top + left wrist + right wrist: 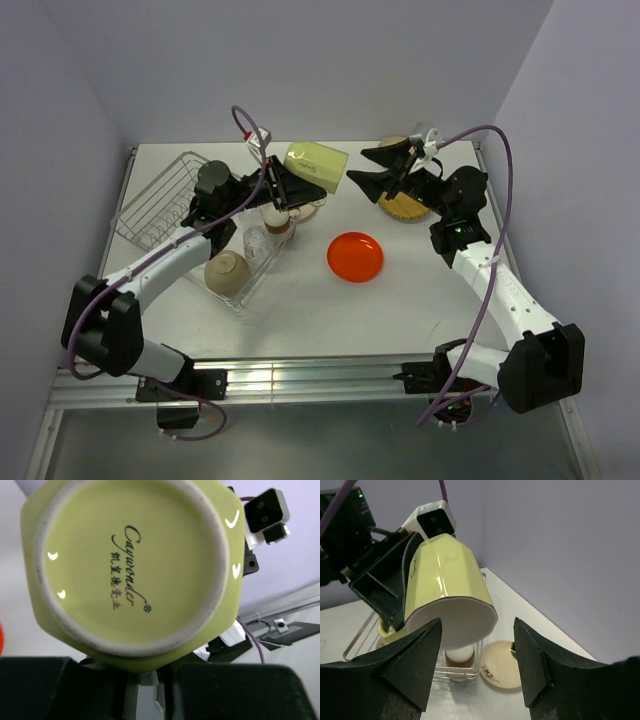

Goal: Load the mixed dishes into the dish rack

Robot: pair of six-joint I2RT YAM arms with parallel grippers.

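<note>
Jaws: left gripper (pixel 289 186) clamps the mug (pixel 318 165); right gripper (pixel 371 170) stands wide and empty, just off its rim. Near, the orange plate (pixel 355 256) waits mid-table. Farther, the mug hangs tipped above the rack's (pixel 150 205) right edge, probably for lowering in.

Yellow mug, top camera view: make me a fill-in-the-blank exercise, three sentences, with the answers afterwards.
1. The pale yellow mug hangs in the air, clamped by the left gripper, while the right gripper beside it is ____.
2. The round plate lying on the table between the two arms is ____ in colour.
3. The dish rack stands on the ____ arm's side of the table.

Missing words: open; orange; left.
</note>
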